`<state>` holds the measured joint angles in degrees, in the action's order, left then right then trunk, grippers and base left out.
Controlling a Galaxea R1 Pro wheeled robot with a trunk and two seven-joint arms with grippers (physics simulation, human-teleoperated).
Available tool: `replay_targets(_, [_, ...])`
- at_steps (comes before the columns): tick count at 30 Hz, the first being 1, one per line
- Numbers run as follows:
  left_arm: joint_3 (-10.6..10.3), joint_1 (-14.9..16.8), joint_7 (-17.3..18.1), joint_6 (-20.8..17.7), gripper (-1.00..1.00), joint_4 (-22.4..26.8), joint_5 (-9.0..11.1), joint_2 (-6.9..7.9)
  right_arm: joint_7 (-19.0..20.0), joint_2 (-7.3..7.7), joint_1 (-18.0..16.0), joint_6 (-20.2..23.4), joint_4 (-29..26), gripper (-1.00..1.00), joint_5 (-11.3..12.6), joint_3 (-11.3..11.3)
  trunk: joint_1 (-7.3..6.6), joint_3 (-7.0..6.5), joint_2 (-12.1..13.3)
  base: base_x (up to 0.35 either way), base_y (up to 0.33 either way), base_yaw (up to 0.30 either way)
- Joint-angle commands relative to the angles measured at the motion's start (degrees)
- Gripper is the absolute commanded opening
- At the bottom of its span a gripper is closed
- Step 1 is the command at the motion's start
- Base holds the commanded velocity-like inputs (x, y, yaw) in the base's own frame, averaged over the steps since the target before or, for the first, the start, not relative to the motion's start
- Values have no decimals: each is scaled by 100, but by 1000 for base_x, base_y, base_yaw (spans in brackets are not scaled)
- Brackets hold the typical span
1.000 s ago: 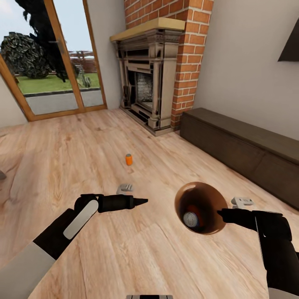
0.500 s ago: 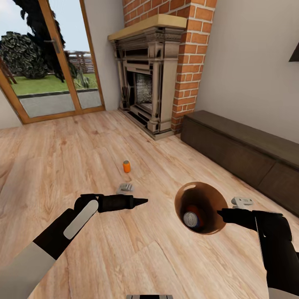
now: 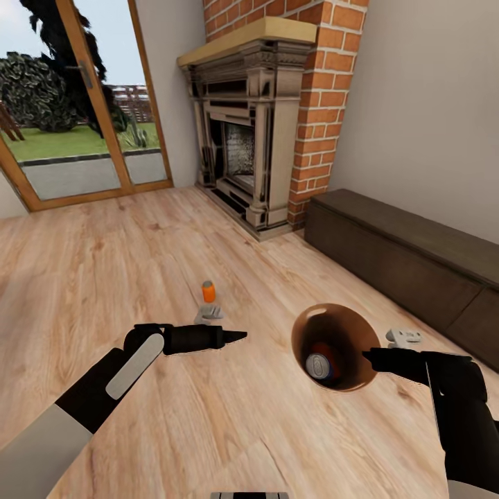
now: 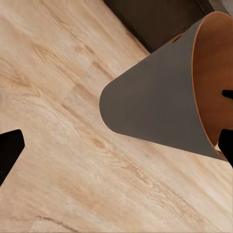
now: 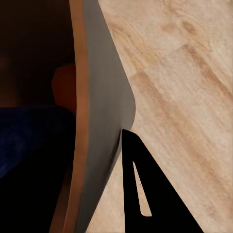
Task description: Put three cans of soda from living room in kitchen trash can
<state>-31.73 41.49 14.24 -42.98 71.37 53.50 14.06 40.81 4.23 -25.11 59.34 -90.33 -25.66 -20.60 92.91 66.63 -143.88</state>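
From my head camera, my right gripper (image 3: pixel 371 357) clamps the rim of the trash can (image 3: pixel 344 326), holding it above the wood floor (image 3: pixel 104 277). Inside it lie a dark blue soda can (image 3: pixel 319 365) with its silver top up and an orange can (image 3: pixel 323 348) just behind it. My left gripper (image 3: pixel 239 335) points toward the bin, well apart from it; I cannot tell how wide it stands here. The third can, an orange soda can (image 3: pixel 208 291), stands upright on the floor ahead of my left gripper, between me and the brick fireplace (image 3: pixel 267 132). A long dark bench (image 3: pixel 402 256) runs along the right wall.

In my left wrist view, the trash can (image 4: pixel 160 102) shows its grey outside and copper inside; my fingertips (image 4: pixel 9 150) stand wide apart, holding nothing.

In my right wrist view, one finger (image 5: pixel 145 194) lies against the trash can's grey wall (image 5: pixel 104 111); inside, blue (image 5: pixel 34 136) and orange (image 5: pixel 65 90) shapes show dimly.
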Motion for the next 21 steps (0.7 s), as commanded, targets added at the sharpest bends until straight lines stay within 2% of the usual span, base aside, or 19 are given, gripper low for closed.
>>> replay_targets(1, [0,1,0,0,100,0,-2,-1,7,1,-2,33,-2,-100,140,3,-1,-1,0,335,0,0])
replay_targets(21, [-9,3,0,6,100,2,-22,-4,15,0,-2,24,-2,-100,140,3,-1,-1,0,335,0,0])
